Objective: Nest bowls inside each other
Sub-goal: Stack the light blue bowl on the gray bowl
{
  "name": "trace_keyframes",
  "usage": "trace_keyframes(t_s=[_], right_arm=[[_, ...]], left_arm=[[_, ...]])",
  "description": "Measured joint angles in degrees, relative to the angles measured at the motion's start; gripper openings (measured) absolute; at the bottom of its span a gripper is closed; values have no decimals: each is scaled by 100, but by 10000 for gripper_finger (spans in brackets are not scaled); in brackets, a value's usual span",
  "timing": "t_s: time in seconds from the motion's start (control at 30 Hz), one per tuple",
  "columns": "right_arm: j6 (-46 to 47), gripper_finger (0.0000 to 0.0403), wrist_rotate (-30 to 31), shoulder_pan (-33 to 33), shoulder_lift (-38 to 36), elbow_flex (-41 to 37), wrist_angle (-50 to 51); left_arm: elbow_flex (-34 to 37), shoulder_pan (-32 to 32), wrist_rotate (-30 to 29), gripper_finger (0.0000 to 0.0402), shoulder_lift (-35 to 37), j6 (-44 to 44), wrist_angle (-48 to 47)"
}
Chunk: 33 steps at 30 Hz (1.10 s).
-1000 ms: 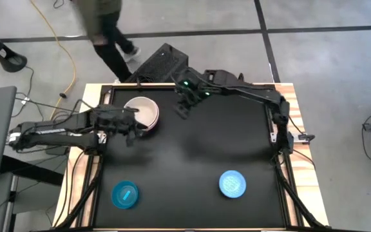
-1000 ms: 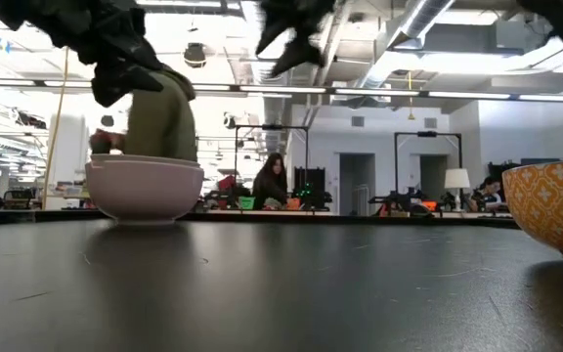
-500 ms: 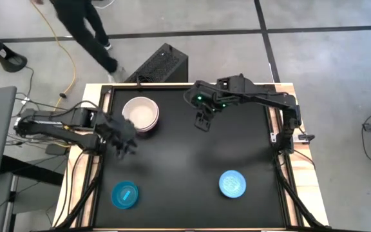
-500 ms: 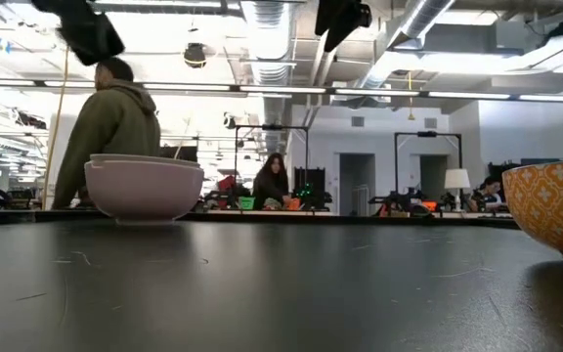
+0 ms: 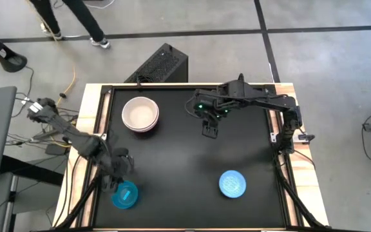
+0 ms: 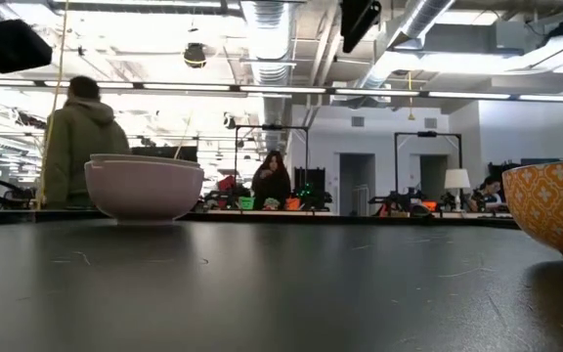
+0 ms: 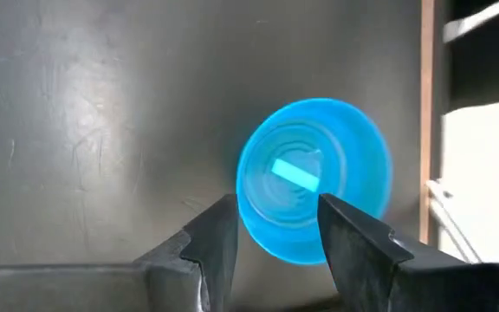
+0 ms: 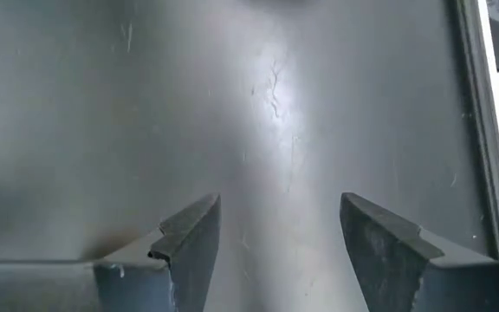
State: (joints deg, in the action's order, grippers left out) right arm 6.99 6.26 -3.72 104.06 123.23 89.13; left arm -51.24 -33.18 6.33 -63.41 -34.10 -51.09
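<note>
High view showed the left gripper (image 5: 118, 175), fingers apart and empty, above the teal bowl (image 5: 125, 194), apparently to grasp it; the right gripper (image 5: 210, 129) hung wide open.

Two dark jointed arms, green lights on right arm (image 5: 250, 100)

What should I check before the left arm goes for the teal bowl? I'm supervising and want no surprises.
1. Left end effector open with nothing in it: ok.
2. Left end effector lined up over the teal bowl: ok, the bowl shows just past its fingers in the left wrist view.
3. Teal bowl sitting apart from other things: ok, it stands alone near the table's corner.
4. Nested stack ready to receive: ok, it sits upright at the far side.
5. Right end effector out of the way: ok, open and empty above mid-table.
6. Light blue bowl still to nest: ok, standing alone.
</note>
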Motion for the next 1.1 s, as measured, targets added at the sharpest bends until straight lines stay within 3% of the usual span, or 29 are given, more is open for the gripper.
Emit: trace_keyframes(t_s=[0.1, 0.33, 0.57, 0.87, 1.1], right_arm=[[2, 254, -10, 67, -170, -406, -21], [232, 254, -85, 49, -1022, -2043, -873], [1521, 254, -920, 285, -2235, -3765, -1253], [3663, 254, -1251, 1464, -3217, -5706, -2587], [4855, 254, -1221, 2445, -2913, -6074, -2884]], left_arm=[[0, -189, -294, 148, -326, -221, 194], [0, -554, -214, 148, -941, -106, 505], [2, -414, -772, 148, -1104, -73, 612], [2, 678, -2486, 148, -391, 860, 932], [2, 1737, -2558, 148, 15, 2186, 1902]])
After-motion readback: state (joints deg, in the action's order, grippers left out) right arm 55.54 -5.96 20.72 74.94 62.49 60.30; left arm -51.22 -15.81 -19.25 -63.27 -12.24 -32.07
